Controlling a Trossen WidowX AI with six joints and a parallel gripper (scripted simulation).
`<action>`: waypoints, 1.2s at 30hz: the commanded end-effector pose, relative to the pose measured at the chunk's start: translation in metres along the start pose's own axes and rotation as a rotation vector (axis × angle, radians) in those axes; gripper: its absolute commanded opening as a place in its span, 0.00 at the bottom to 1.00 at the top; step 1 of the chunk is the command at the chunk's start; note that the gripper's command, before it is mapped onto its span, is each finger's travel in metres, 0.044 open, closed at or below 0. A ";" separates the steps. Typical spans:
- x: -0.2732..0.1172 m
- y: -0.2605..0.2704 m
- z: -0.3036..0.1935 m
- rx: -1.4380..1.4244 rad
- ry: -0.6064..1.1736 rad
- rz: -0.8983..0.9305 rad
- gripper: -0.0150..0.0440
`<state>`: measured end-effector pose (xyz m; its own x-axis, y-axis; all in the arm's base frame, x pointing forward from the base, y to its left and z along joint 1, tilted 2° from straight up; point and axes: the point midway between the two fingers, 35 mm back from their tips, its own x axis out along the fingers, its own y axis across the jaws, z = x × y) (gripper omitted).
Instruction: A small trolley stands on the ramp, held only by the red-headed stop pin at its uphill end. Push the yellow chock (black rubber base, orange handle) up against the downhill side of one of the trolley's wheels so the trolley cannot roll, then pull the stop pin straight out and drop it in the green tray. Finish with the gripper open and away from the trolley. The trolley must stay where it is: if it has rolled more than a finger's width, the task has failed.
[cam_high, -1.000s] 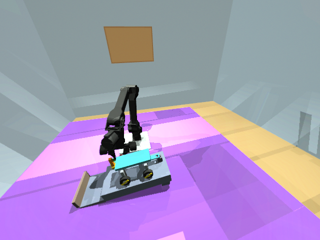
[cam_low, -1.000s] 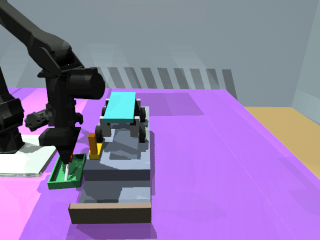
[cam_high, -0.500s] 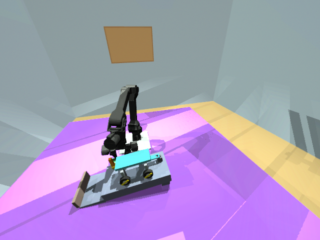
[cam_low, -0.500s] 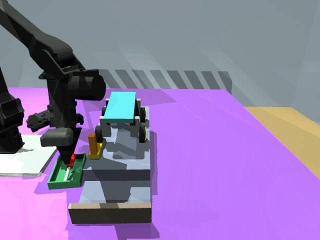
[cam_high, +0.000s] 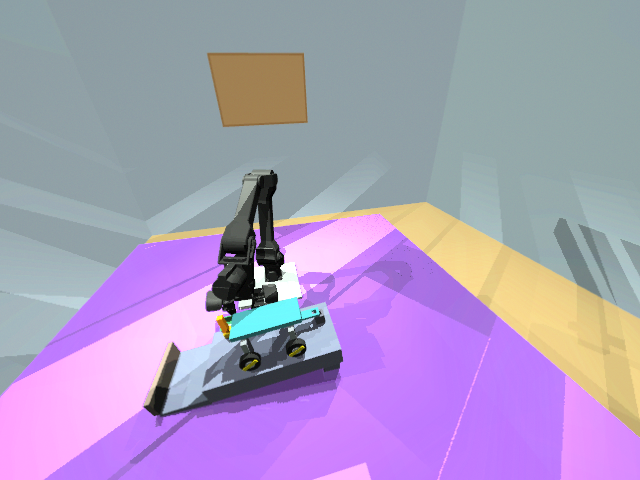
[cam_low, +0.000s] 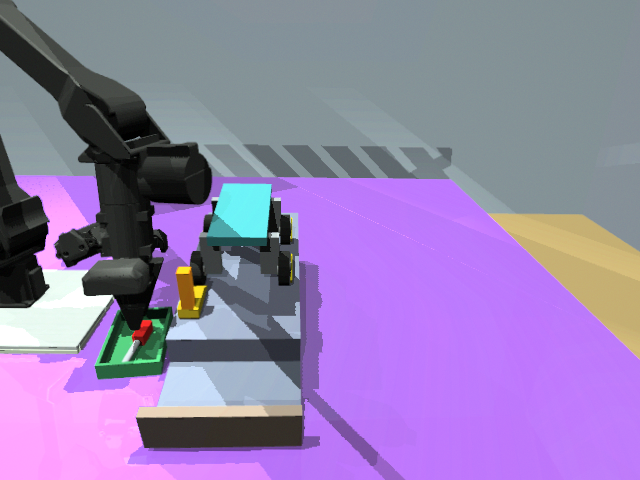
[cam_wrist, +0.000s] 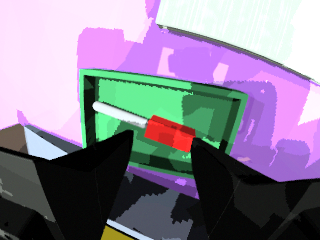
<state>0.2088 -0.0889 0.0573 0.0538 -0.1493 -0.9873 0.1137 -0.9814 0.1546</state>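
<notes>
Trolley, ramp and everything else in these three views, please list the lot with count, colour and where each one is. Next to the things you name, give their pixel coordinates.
Trolley (cam_high: 266, 318) (cam_low: 241, 214): one, turquoise top, on the ramp
Wheels: four, black, under the trolley
Ramp (cam_high: 191, 361) (cam_low: 237, 382): one, grey-blue, on the table
End board (cam_high: 163, 377) (cam_low: 222, 428): one, brown, across the ramp's low end
Chock (cam_high: 222, 324) (cam_low: 185, 289): one, yellow base and orange handle, on the ramp by a downhill wheel
Tray (cam_low: 129, 370) (cam_wrist: 165, 77): one, green, beside the ramp
Stop pin (cam_low: 140, 334) (cam_wrist: 170, 133): one, red head and pale shaft, in the tray
Table (cam_high: 413, 403) (cam_low: 465, 387): one, purple-pink, under everything
Panel (cam_high: 261, 87): one, brown, on the wall
Base plate (cam_high: 293, 276) (cam_low: 51, 330): one, white, under the arm
Arm (cam_high: 237, 232) (cam_low: 98, 93): one, black
Gripper (cam_low: 135, 326) (cam_wrist: 163, 140): one, black, open above the tray
</notes>
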 end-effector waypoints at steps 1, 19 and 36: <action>0.000 0.000 0.000 0.000 0.000 0.000 0.62; -0.022 0.003 0.002 0.004 -0.004 0.004 0.83; -0.065 0.009 0.003 0.004 -0.004 0.004 1.00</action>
<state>0.2040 -0.0873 0.1106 0.0467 -0.1471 -0.9880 0.1143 -0.9818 0.1516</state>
